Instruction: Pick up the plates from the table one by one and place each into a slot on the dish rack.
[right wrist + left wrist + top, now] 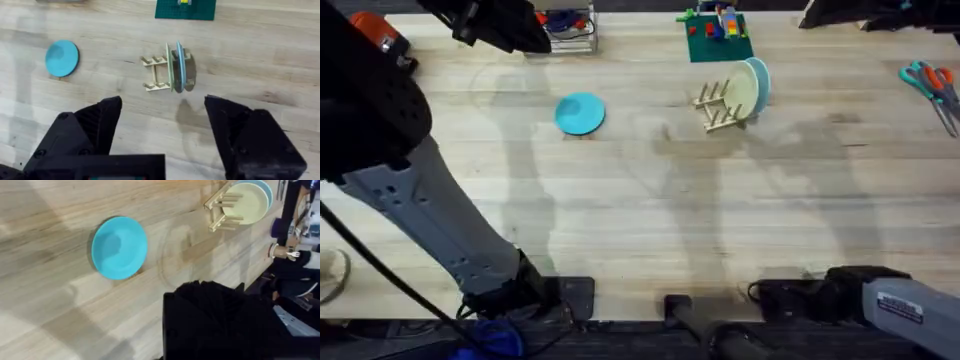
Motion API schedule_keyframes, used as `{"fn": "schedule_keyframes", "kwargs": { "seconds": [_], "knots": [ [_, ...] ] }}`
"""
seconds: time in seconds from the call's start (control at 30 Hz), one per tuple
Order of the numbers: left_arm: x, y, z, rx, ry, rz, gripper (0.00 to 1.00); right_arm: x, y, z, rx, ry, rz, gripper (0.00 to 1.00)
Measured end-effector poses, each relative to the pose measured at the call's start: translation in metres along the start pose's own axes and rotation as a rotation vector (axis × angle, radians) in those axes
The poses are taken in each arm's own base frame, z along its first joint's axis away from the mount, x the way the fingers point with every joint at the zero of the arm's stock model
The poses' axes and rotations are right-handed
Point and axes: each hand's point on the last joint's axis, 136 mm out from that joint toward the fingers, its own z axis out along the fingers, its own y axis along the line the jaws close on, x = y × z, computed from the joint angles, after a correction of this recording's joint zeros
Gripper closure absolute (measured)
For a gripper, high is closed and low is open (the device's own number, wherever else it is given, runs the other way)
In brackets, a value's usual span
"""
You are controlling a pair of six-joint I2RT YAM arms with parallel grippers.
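My right pincer (162, 130) hangs empty with its fingers spread wide, high above the table and well short of the dish rack (159, 73). The left pincer (210, 315) is a dark mass in its own camera; its fingers are shut.

One turquoise plate (580, 113) lies flat on the tabletop (640, 230), well apart from the rack, on the left arm's side. The cream plate (747, 92) and light blue plate (761, 78) already stand in the rack.

I judge the left arm the better choice for this one. Flat plates give no lip to bite, so I would come down at the rim, catch one edge, tilt it upright, then feed it into a free slot between pegs.

From these angles I cannot count the free slots, and the pegs behind the plates are hidden.
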Motion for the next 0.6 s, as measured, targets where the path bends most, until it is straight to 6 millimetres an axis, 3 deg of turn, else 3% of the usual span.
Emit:
{"fn": "schedule_keyframes", "kwargs": {
  "seconds": [0.6],
  "knots": [
    [0.0028, -0.0074, -0.0094, -0.030, -0.018, 0.015, 0.962, 0.0001, -0.0001, 0.0002, 0.000, 0.001, 0.000, 0.007]
  ]
}}
